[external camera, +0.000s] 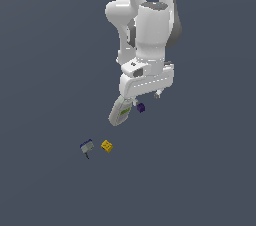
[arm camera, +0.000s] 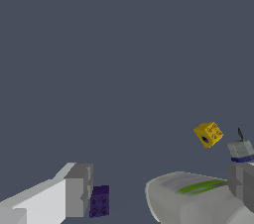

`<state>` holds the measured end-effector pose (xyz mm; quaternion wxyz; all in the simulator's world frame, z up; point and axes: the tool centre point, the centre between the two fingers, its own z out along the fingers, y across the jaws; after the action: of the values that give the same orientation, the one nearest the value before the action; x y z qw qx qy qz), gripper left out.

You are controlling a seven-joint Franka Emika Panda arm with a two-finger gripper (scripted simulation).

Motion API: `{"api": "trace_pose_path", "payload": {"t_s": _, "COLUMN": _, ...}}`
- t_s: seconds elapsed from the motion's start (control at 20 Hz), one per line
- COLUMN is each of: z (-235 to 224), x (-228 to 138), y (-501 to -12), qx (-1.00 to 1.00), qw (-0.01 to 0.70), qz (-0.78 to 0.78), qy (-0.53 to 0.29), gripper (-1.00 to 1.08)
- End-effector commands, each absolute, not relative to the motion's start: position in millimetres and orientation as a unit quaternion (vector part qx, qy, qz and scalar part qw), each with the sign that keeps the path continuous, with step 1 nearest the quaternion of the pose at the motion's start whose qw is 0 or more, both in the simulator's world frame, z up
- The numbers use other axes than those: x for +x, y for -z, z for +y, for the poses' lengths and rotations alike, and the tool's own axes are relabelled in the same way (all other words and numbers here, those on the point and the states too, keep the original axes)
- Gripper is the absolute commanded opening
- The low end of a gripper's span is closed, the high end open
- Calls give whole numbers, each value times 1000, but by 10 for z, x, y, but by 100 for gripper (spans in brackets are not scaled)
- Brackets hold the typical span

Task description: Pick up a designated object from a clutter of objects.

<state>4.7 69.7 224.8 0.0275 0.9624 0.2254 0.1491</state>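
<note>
Plain dark slate-blue floor, evenly lit, featureless.

Exterior view: claw fingertips hidden behind hand and bottle; open or closed unclear. Purple cube too small for detail. Wrist view: bottle and both fingers cut by frame edge

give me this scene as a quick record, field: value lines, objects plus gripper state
target: purple block, beside one gripper finger
bottle: white bottle lying under the gripper, green on its label
gripper: gripper open, low over the clutter, purple block and bottle between its fingers
yellow block: yellow block, apart from the gripper, toward the exterior view's left
grey-and-blue item: grey-and-blue item, next to the yellow block
grasp: nothing held yet
</note>
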Motion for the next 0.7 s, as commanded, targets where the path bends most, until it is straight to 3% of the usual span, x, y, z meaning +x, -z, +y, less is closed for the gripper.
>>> {"api": "trace_pose_path", "payload": {"t_s": 0.0, "z": 652, "x": -850, "y": -842, "qx": 972, "qw": 2, "qz": 235, "qy": -1, "gripper": 100}}
{"api": "trace_pose_path", "payload": {"t_s": 0.4, "z": 712, "x": -961, "y": -721, "qx": 967, "qw": 0, "qz": 254, "qy": 0, "gripper": 100}}
{"api": "trace_pose_path", "payload": {"t_s": 0.45, "z": 875, "x": -62, "y": -1181, "qx": 965, "qw": 8, "qz": 259, "qy": -49, "gripper": 100}}
{"api": "trace_pose_path", "payload": {"t_s": 0.5, "z": 895, "x": 281, "y": -1470, "qx": 960, "qw": 16, "qz": 263, "qy": -98, "gripper": 100}}
{"api": "trace_pose_path", "payload": {"t_s": 0.6, "z": 946, "x": -41, "y": -2219, "qx": 948, "qw": 28, "qz": 268, "qy": -169, "gripper": 100}}
{"api": "trace_pose_path", "payload": {"t_s": 0.65, "z": 945, "x": -44, "y": -2206, "qx": 948, "qw": 28, "qz": 268, "qy": -168, "gripper": 100}}
